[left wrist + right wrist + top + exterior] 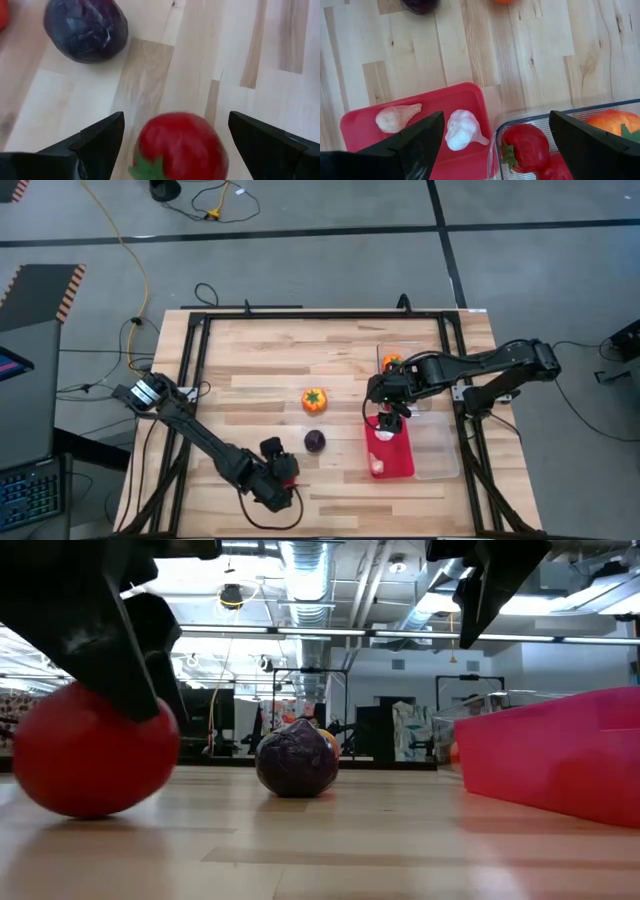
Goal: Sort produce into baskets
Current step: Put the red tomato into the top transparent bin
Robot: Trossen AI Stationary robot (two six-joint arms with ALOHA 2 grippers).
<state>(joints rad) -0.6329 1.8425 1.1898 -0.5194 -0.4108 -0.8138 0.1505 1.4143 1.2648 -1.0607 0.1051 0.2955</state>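
My left gripper [283, 470] is open near the table's front edge. Its fingers stand on either side of a red round piece with a green top [180, 147], with a gap on each side. The piece rests on the table and also shows in the low view [90, 755]. A dark purple ball [85, 30] lies just beyond it. An orange piece [314, 399] lies farther back. My right gripper [495, 115] is open and empty above the far end of the red basket [360, 132]. Two white garlic bulbs [462, 130] lie in that basket.
A clear basket [540, 122] beside the red one holds two red round pieces [522, 147] and an orange piece [612, 122]. Another clear basket [440, 450] lies to the right of the red one. A black frame [195, 360] runs around the table top. Bare wood lies at the far left.
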